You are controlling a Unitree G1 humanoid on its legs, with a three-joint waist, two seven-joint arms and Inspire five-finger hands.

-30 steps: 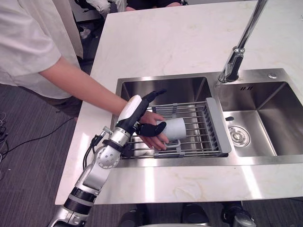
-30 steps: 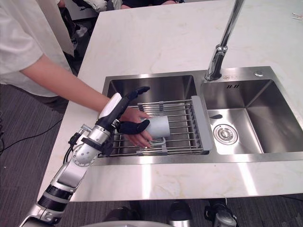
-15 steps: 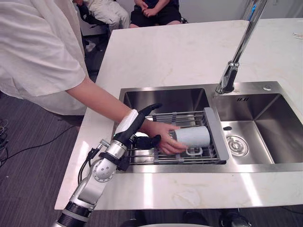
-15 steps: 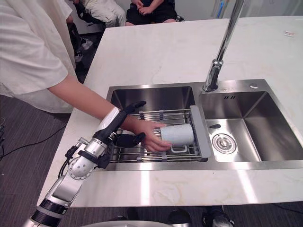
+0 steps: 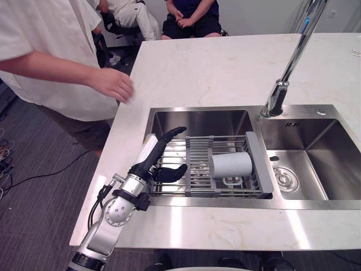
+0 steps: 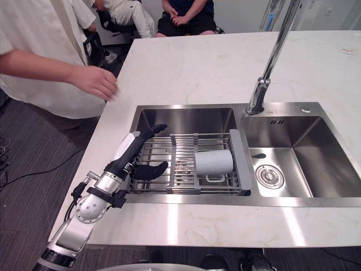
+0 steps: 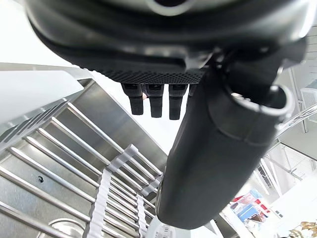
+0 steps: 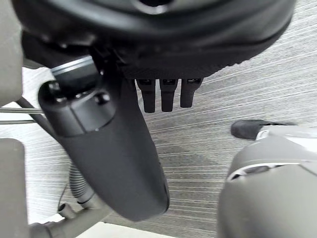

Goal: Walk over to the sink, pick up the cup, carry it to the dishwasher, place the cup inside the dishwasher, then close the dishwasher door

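The left hand's (image 5: 157, 164) fingers (image 5: 172, 134) reach out straight and its thumb (image 5: 172, 172) stands apart below them, with nothing in their grasp. They hang over the near-left part of a grey wire rack (image 5: 198, 169). In the left wrist view the same fingers (image 7: 150, 102) show stretched above the rack's bars.

The cup (image 5: 231, 165) — pale grey, lying on its side with the handle turned down — rests on the right part of that rack, apart from the hand and against the rack's grey end piece.

The rack spans the left basin of a steel sink (image 5: 225, 204), with a tall faucet (image 5: 287, 63) behind the divider. The sink is set into a pale marble desk (image 5: 214, 68).

A person's hand (image 5: 113, 83) hovers at the desk's left edge — well apart from the cup.

The right hand (image 8: 158, 39) hangs over grey floor (image 8: 237, 74), its fingers (image 8: 168, 95) straight and empty.
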